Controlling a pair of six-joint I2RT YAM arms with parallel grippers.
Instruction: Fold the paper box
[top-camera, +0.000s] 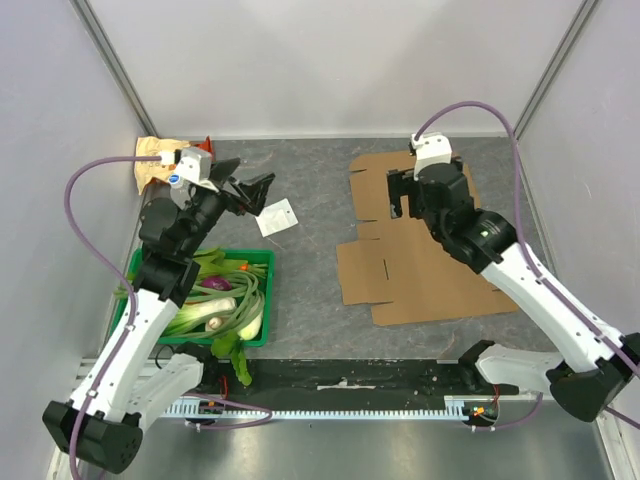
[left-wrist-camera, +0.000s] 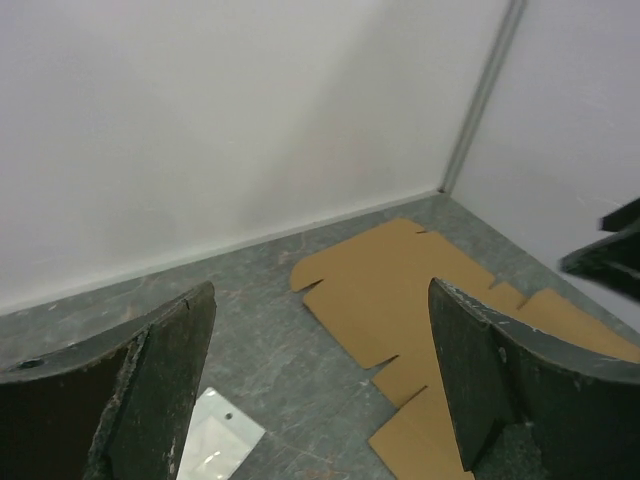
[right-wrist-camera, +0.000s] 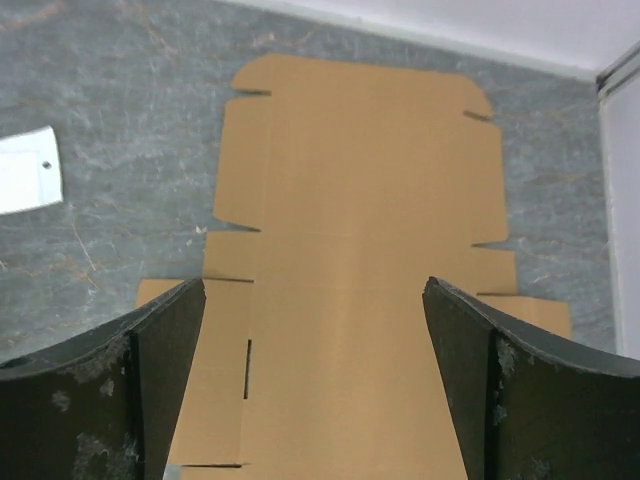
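The paper box (top-camera: 405, 280) lies flat and unfolded on the grey table, right of centre, its flaps and slots spread out. My right gripper (top-camera: 403, 196) hovers above its far half, open and empty; in the right wrist view the jaws (right-wrist-camera: 312, 285) stand wide apart over the cardboard (right-wrist-camera: 350, 190). My left gripper (top-camera: 258, 195) is raised at the left, over the table between the crate and the box, open and empty. Its wrist view shows the gripper (left-wrist-camera: 320, 290) with the cardboard (left-wrist-camera: 400, 280) ahead of it on the table.
A green crate (top-camera: 255, 255) of vegetables stands at the left front. A small white paper card (top-camera: 277, 217) lies below the left gripper and also shows in the wrist views (left-wrist-camera: 215, 440) (right-wrist-camera: 25, 170). An orange-and-tan snack bag (top-camera: 150, 170) sits in the back left corner. Walls close the back and sides.
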